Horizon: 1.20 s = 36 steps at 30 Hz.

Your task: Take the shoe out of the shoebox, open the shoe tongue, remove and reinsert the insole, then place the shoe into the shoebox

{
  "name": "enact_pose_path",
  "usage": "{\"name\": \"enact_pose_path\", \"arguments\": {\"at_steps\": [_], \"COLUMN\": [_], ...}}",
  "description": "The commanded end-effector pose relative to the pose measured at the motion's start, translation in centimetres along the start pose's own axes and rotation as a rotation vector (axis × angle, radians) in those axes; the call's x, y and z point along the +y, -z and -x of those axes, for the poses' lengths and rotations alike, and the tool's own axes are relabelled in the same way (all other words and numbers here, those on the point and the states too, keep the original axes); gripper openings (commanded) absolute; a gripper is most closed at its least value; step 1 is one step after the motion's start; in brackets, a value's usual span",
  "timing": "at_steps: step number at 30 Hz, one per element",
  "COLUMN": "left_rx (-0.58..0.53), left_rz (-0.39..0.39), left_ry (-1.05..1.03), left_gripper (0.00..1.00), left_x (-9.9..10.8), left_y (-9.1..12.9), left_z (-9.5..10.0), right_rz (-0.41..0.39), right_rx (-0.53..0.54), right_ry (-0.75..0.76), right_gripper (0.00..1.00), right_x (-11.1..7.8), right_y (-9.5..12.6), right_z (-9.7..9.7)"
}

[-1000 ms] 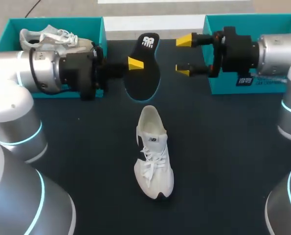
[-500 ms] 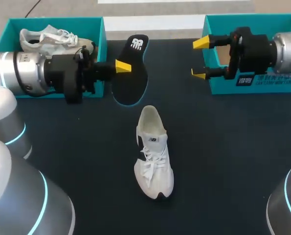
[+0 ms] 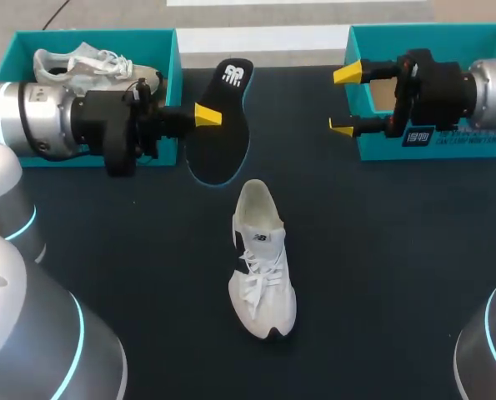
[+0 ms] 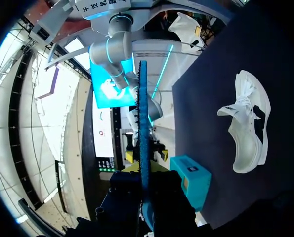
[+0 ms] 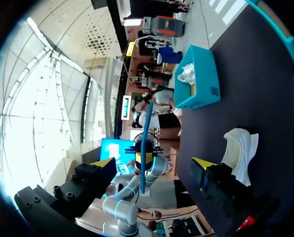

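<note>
A black insole (image 3: 223, 117) with a teal rim hangs above the table's far middle. My left gripper (image 3: 207, 115) is shut on its left edge. In the left wrist view the insole (image 4: 143, 123) shows edge-on as a thin blue line rising from between the fingers. A white shoe (image 3: 262, 260) lies on the dark table (image 3: 398, 250) in the middle, toe toward the near edge; it also shows ahead of both wrists (image 4: 245, 123) (image 5: 238, 148). My right gripper (image 3: 343, 100) stands wide open at the right, apart from the insole (image 5: 145, 148), with nothing between its fingers.
A teal shoebox (image 3: 89, 36) at the far left holds a second white shoe (image 3: 85, 65). Another teal box (image 3: 431, 32) stands at the far right, behind my right gripper. My arms' large grey links fill the near corners.
My left gripper drew back to the left with the insole in it. My right gripper pulled away to the right, staying open. The shoe did not move.
</note>
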<state>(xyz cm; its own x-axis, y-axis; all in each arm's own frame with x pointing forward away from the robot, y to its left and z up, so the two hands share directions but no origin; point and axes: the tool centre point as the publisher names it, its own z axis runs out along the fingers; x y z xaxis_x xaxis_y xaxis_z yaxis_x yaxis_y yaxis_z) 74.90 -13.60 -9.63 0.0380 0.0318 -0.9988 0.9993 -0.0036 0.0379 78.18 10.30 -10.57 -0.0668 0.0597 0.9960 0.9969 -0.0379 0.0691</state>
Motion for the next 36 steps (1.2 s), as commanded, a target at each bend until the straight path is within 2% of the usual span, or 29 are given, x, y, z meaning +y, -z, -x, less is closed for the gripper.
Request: {"name": "enact_pose_path", "arguments": {"at_steps": [1, 3, 5, 6, 7, 9, 10, 12, 13, 15, 16, 20, 21, 25, 36], "left_rx": [-0.001, 0.030, 0.059, 0.082, 0.077, 0.117, 0.104, 0.142, 0.137, 0.131, 0.138, 0.149, 0.131, 0.062, 0.062], "left_rz": [-0.001, 0.034, 0.035, 0.059, 0.033, 0.049, 0.035, 0.021, 0.041, 0.018, 0.038, 0.013, 0.042, -0.021, -0.021], "left_ry": [-0.001, 0.089, 0.254, 0.396, 0.455, 0.627, 0.658, 0.854, 0.950, 1.075, 1.197, 1.479, 1.594, 1.892, 1.892], "left_gripper": [0.00, 0.00, 0.00, 0.00, 0.00, 0.00, 0.00, 0.00, 0.00, 0.00, 0.00, 0.00, 0.00, 0.00, 0.00], "left_x": [0.0, 0.5, 0.5, 0.5, 0.2, 0.0, -0.1, -0.2, -0.3, -0.3, -0.3, -0.7, -0.7, -0.6, -0.6], "left_y": [0.0, 0.1, 0.1, 0.0, 0.1, 0.1, 0.2, 0.2, 0.3, 0.3, 0.3, 0.5, 0.6, 0.5, 0.5], "left_z": [0.0, -0.1, 0.0, 0.0, 0.1, 0.2, 0.2, 0.2, 0.1, -0.1, -0.2, -0.9, -1.2, -1.4, -1.4], "right_rz": [0.002, 0.002, 0.002, 0.002, 0.002, 0.002, 0.002, 0.002, 0.002, 0.002, 0.002, 0.002, 0.002, 0.002, 0.002], "right_rx": [-0.002, -0.002, -0.002, -0.002, -0.002, -0.002, -0.002, -0.002, -0.002, -0.002, -0.002, -0.002, -0.002, -0.002, -0.002], "right_ry": [0.000, 0.000, 0.000, 0.000, 0.000, 0.000, 0.000, 0.000, 0.000, 0.000, 0.000, 0.000, 0.000, 0.000, 0.000], "right_gripper": [1.00, 1.00, 1.00, 1.00, 1.00, 1.00, 1.00, 1.00, 1.00, 1.00, 1.00, 1.00, 1.00, 1.00, 1.00], "right_x": [0.0, 0.0, 0.0, 0.0, 0.0, 0.0, 0.0, 0.0, 0.0, 0.0, 0.0, 0.0, 0.0, 0.0, 0.0], "right_y": [-0.1, -0.1, -0.1, -0.1, -0.1, -0.1, -0.1, -0.1, -0.1, -0.1, -0.1, -0.1, -0.1, -0.1, -0.1], "right_z": [0.0, 0.0, 0.0, 0.0, 0.0, 0.0, 0.0, 0.0, 0.0, 0.0, 0.0, 0.0, 0.0, 0.0, 0.0]}}
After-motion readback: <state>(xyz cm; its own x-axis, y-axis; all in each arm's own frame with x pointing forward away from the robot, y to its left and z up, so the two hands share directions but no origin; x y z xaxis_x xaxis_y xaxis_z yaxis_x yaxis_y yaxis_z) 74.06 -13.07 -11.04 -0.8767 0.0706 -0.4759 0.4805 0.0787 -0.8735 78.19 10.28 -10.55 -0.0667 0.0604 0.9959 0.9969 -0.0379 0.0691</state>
